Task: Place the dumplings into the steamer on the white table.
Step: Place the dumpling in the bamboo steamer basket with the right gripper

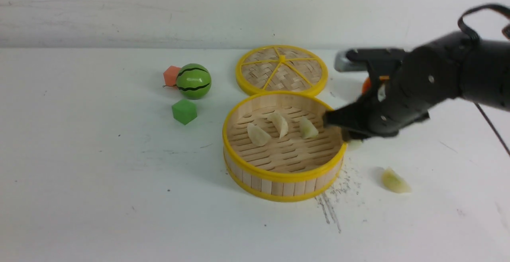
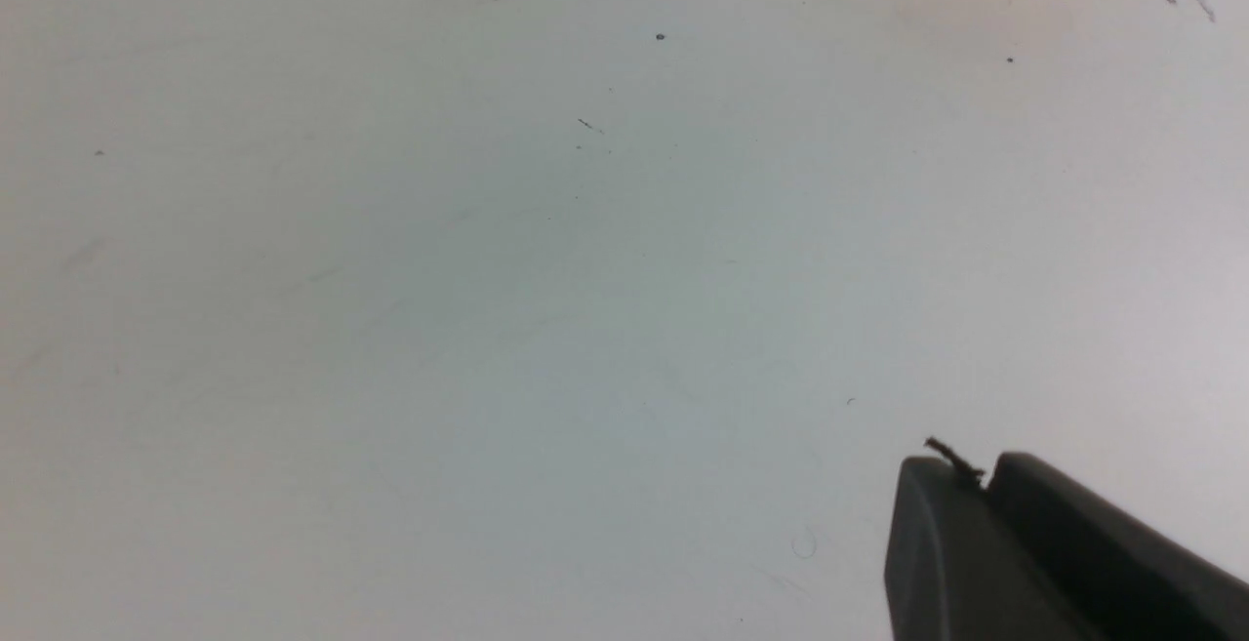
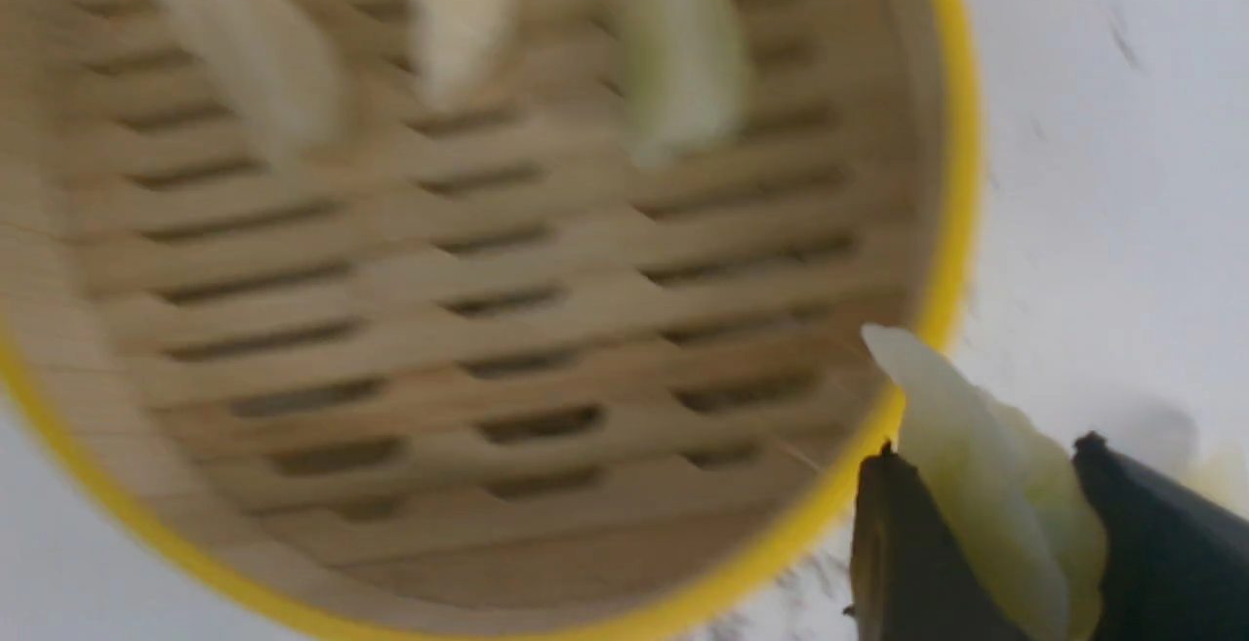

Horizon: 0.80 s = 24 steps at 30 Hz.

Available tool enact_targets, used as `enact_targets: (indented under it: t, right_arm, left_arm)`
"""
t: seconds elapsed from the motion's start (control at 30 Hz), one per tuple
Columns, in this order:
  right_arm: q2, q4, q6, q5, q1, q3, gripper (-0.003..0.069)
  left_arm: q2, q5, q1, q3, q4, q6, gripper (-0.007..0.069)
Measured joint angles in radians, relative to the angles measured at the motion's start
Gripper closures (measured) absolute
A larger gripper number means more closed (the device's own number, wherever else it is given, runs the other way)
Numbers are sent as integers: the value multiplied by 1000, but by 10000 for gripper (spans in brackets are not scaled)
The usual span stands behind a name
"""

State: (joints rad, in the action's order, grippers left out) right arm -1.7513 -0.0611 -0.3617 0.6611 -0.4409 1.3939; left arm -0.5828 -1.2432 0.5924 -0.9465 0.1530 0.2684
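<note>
Right black end effector (image 3: pixel 986 514) grips pale-green crescent toy dumpling (image 3: pixel 990 485); round yellow-rimmed bamboo steamer (image 3: pixel 954 143)'s interior lies just leftward.

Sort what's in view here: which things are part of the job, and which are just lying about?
Part of the job:
- steamer
- three dumplings inside it
- dumpling in the right hand
- dumpling on the table
- table

Just lying about:
- lid
- green ball
- green block
- orange block
</note>
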Motion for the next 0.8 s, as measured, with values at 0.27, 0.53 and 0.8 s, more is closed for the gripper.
enact_targets:
  t: [0.27,0.53,0.8]
  right_arm:
    - [-186,24,73,61,-122,288,448]
    - [-381,28,73,84,-134,333,448]
    - [-411,28,73,99,-134,345,333]
  left_arm:
    - [0,0,0,0,0,0,566]
    - [0,0,0,0,1,0,556]
    - [0,0,0,0,3,0,551]
